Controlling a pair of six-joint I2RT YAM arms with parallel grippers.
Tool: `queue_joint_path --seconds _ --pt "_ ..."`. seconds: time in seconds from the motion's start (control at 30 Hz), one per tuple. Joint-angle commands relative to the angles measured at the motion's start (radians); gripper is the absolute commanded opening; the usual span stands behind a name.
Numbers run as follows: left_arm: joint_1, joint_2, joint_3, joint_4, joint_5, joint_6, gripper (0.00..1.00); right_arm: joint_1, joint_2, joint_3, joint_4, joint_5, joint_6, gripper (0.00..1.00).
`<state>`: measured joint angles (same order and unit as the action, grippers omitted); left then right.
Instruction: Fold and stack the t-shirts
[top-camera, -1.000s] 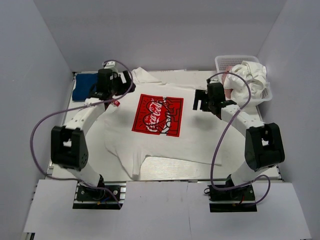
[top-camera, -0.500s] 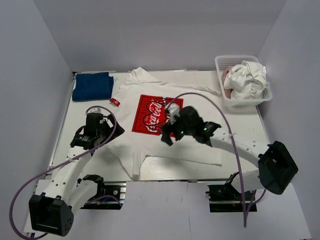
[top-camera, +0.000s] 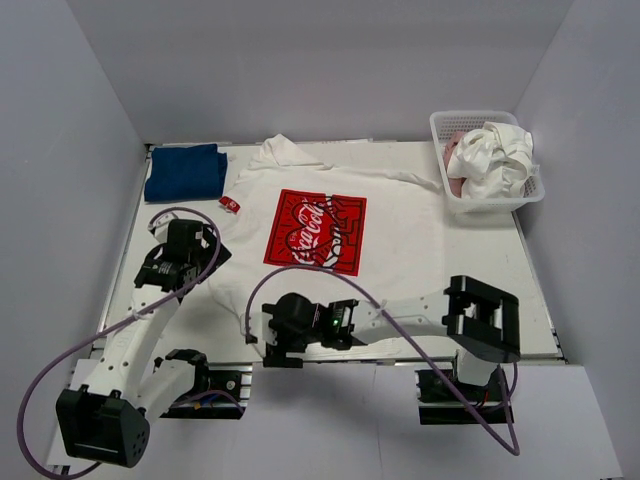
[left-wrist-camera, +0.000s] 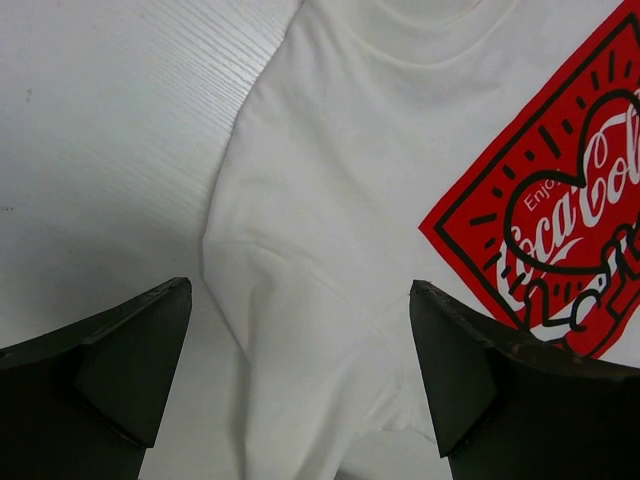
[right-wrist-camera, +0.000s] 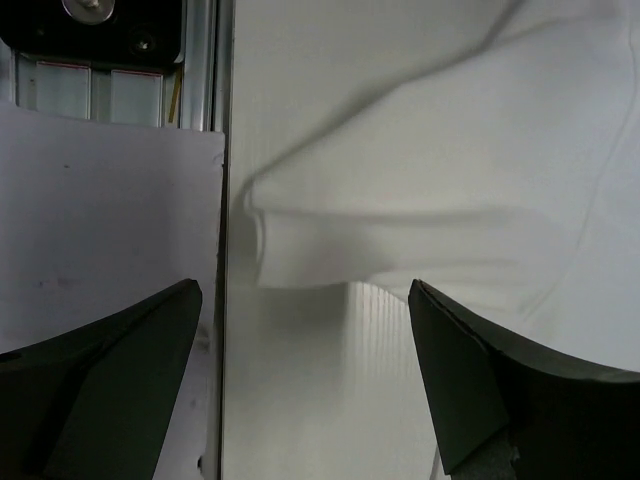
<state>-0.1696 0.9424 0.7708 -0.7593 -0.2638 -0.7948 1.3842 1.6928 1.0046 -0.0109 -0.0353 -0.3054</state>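
Observation:
The white t-shirt with the red Coca-Cola print (top-camera: 316, 230) lies spread flat, face up, on the table. My left gripper (top-camera: 198, 258) is open just above its left sleeve. In the left wrist view the sleeve (left-wrist-camera: 300, 300) lies between the open fingers and the red print (left-wrist-camera: 560, 200) is at the right. My right gripper (top-camera: 266, 342) is open at the near edge, over the shirt's near-left corner (right-wrist-camera: 310, 250). It holds nothing. A folded dark blue t-shirt (top-camera: 185, 172) lies at the back left. Another white t-shirt (top-camera: 500, 150) and a pink one (top-camera: 454, 172) are bunched in the basket.
The white mesh basket (top-camera: 478, 113) stands at the back right corner. The table's near edge (right-wrist-camera: 222, 330) runs between my right gripper's open fingers, with the left arm's base beyond it. Grey walls enclose the table on three sides.
Both arms have swung from the back of the table toward the near side. The right gripper crossed the shirt to its near-left corner. The left gripper came down beside the left sleeve.

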Motion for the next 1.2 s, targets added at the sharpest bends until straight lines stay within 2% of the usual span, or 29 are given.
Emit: queue_joint_path --seconds 0.0,0.13,0.2,0.23,0.27,0.3,0.33,0.4,0.43,0.57,0.6,0.67,0.7,0.77,0.9,1.0,1.07,1.1,1.17 --pt "0.002 -0.054 -0.019 -0.008 -0.026 -0.020 1.00 0.022 0.082 0.042 0.143 0.089 -0.083 0.90" --pt "0.002 -0.091 -0.042 0.021 0.003 0.002 1.00 0.021 0.127 0.066 0.189 0.138 -0.021 0.90" --pt "0.002 -0.091 -0.042 0.021 0.003 0.002 1.00 0.016 0.114 0.014 0.308 0.184 0.008 0.84" --pt "0.002 -0.102 -0.042 0.031 0.003 0.002 1.00 0.018 0.114 0.006 0.333 0.211 0.021 0.77" --pt "0.002 -0.102 -0.042 0.031 0.003 0.002 1.00 0.007 0.113 0.003 0.372 0.227 0.049 0.55" --pt "0.002 -0.102 -0.042 0.031 0.012 0.002 1.00 0.004 0.111 0.003 0.384 0.268 0.090 0.41" --pt "0.002 -0.102 -0.042 0.031 0.012 0.002 1.00 -0.011 0.111 0.005 0.409 0.314 0.107 0.18" --pt "0.002 -0.102 -0.051 0.031 0.012 0.011 1.00 -0.025 0.100 0.003 0.422 0.330 0.153 0.03" --pt "0.002 -0.102 -0.051 0.031 0.021 0.011 1.00 -0.046 0.087 0.005 0.422 0.334 0.175 0.00" --pt "0.002 -0.111 -0.051 0.041 0.021 0.020 1.00 -0.135 0.074 0.061 0.353 0.282 0.383 0.00" --pt "-0.007 -0.111 -0.051 0.041 0.021 0.020 1.00 -0.195 0.079 0.078 0.312 0.276 0.440 0.00" --pt "-0.007 -0.122 -0.051 0.055 0.050 0.029 1.00 -0.232 0.116 0.161 0.235 0.284 0.515 0.00" --pt "-0.007 -0.122 -0.051 0.067 0.060 0.041 1.00 -0.291 0.137 0.184 0.168 0.284 0.566 0.00" --pt "-0.007 -0.122 -0.051 0.078 0.090 0.051 1.00 -0.335 0.171 0.256 0.134 0.237 0.650 0.00" --pt "-0.007 -0.088 -0.051 0.118 0.176 0.107 1.00 -0.456 0.241 0.344 0.049 0.108 0.712 0.00" --pt "-0.016 -0.062 -0.080 0.207 0.326 0.172 1.00 -0.481 0.301 0.400 0.012 0.046 0.723 0.01" --pt "-0.016 -0.024 -0.094 0.262 0.480 0.199 1.00 -0.499 0.353 0.459 -0.063 0.006 0.718 0.19" --pt "-0.016 -0.008 -0.106 0.312 0.574 0.210 1.00 -0.516 0.364 0.476 -0.076 0.008 0.715 0.35" --pt "-0.025 0.030 -0.119 0.369 0.665 0.224 1.00 -0.528 0.384 0.509 -0.126 0.023 0.733 0.43"
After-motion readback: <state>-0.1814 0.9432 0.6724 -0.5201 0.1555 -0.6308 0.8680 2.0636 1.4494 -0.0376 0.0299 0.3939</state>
